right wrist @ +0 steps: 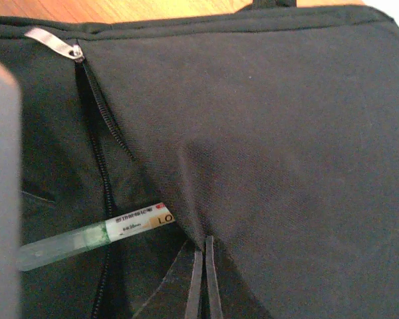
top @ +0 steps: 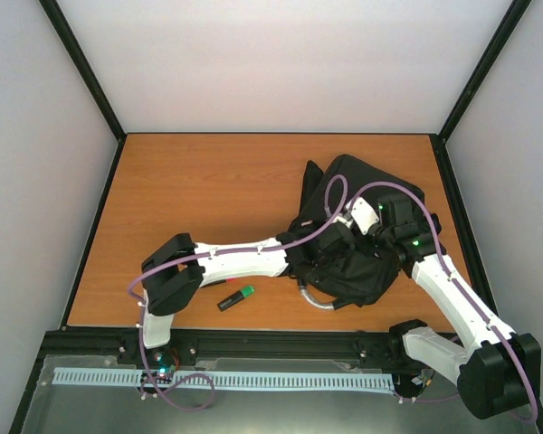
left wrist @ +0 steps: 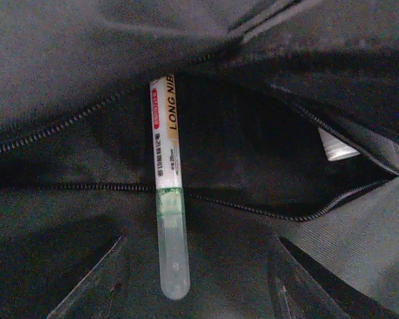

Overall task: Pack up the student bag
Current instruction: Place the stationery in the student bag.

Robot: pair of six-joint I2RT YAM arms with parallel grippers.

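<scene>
While the left claw [left wrist: 198,240] stands spread and the right claw [right wrist: 204,244] pinches the student bag [top: 353,176], a pen [left wrist: 166,153] lies half-pocketed; a marker [top: 237,298] waits outside.

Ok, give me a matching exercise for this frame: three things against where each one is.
1. white pen with clear cap
2. black-and-green marker
3. right pincer

A. on the wooden table
B. pinching the black fabric backpack
C. across the mouth of the open zip pocket

Pairs: 1-C, 2-A, 3-B.
</scene>
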